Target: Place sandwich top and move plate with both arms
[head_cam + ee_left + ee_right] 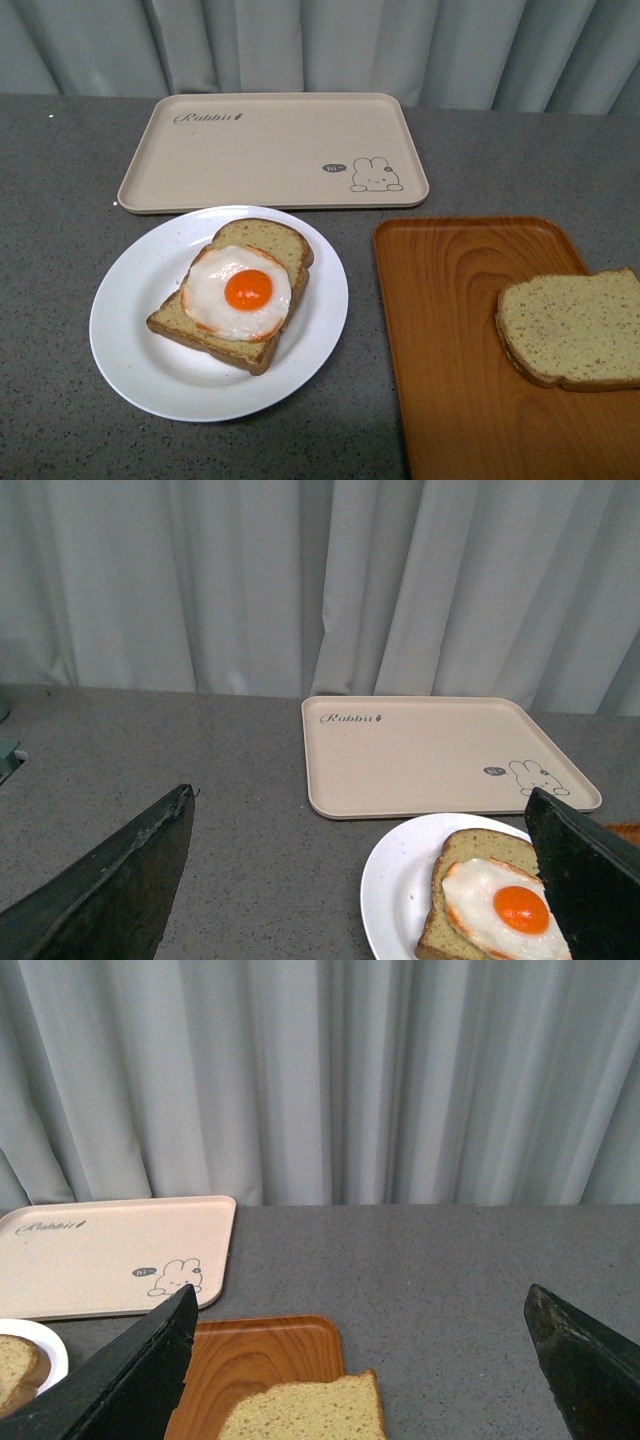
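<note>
Lying on the orange wood-grain tray (450, 330), the sandwich top (575, 328) sat toward that tray's right side, its far edge cut off by the front view. The white plate (130, 350) stood just left of the tray on the grey table (60, 200). It carried a bread slice (215, 340) with a fried egg (240, 292) on top. Behind both lay the beige rabbit-print tray (270, 150), in front of a pale curtain (300, 40). The left gripper (360, 795) had its black fingers (110, 890) spread wide around empty air, raised over the table beside the plate. The right gripper (360, 1290) was spread just as wide and gripped no object, with the sandwich top lying below it, apart from both fingers.
</note>
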